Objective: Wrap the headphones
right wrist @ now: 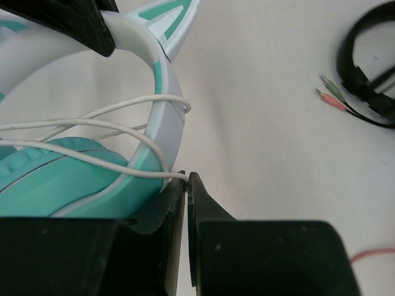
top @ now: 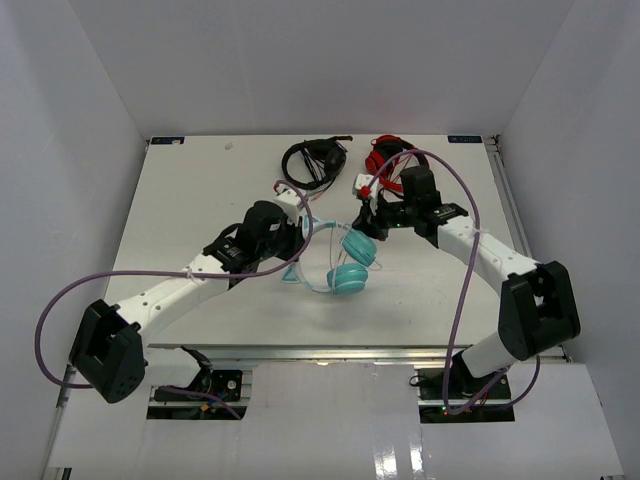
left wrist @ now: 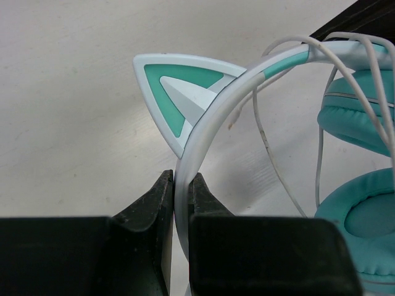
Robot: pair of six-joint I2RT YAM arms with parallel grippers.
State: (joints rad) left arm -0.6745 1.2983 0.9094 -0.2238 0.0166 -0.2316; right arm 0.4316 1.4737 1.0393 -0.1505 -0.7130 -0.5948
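Note:
The teal headphones (top: 348,265) with round ear cups and a white-and-teal headband are held up above mid-table, between both arms. My left gripper (left wrist: 180,185) is shut on the white headband (left wrist: 203,139), just below a cat ear (left wrist: 176,95). My right gripper (right wrist: 186,179) is shut on the thin white cable (right wrist: 123,165), whose end sits between the fingertips beside a teal ear cup (right wrist: 62,179). Several loops of cable lie around the headband (right wrist: 166,117). In the top view the left gripper (top: 305,228) and the right gripper (top: 372,228) flank the headphones.
Black headphones (top: 314,162) and red headphones (top: 388,158) lie at the table's far side, behind the grippers. The black set's plugs (right wrist: 330,97) show at the right wrist view's upper right. The table's far edge meets the white back wall.

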